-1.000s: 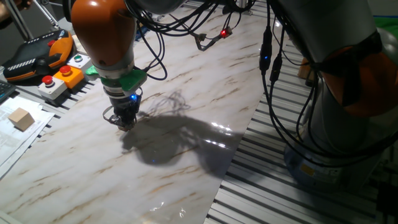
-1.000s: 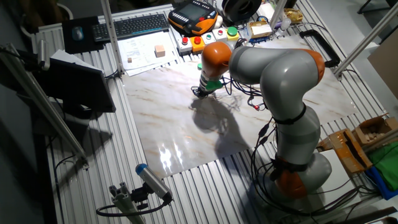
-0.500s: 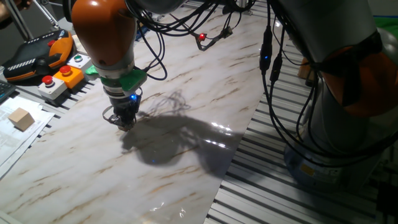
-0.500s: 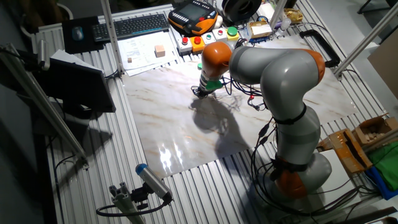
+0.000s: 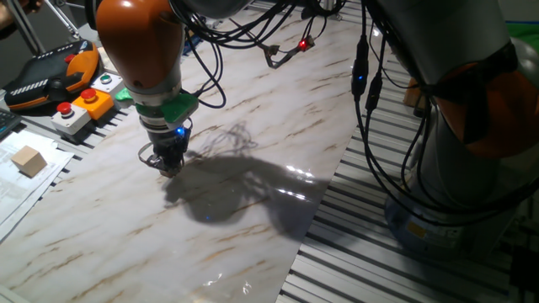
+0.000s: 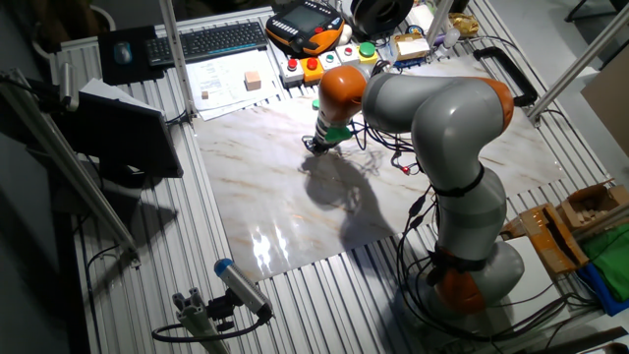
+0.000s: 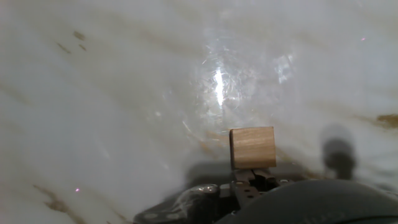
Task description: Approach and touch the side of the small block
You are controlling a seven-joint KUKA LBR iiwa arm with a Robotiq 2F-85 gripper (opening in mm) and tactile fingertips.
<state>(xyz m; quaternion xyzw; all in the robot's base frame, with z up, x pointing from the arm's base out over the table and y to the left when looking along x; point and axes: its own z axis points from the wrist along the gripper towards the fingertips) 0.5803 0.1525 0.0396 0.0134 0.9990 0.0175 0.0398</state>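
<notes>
The small block (image 7: 252,147) is a tiny tan-brown wooden cube on the marble board. In the hand view it sits right in front of my gripper (image 7: 252,180), whose fingertips are together and meet its near side. The gripper (image 5: 171,164) is shut and empty, pointing straight down with its tips at the board's surface. It also shows in the other fixed view (image 6: 317,146). In one fixed view the small block shows just under the gripper's tips.
A larger, paler wooden block (image 5: 29,160) lies on papers left of the board, and also shows in the other fixed view (image 6: 253,81). Button boxes (image 5: 80,105) and a teach pendant (image 5: 50,71) stand beyond the board's edge. Cables (image 5: 278,50) trail over the far part of the board.
The gripper and the small block have not visibly moved. Only the red light on the cable end jumped left and back.
</notes>
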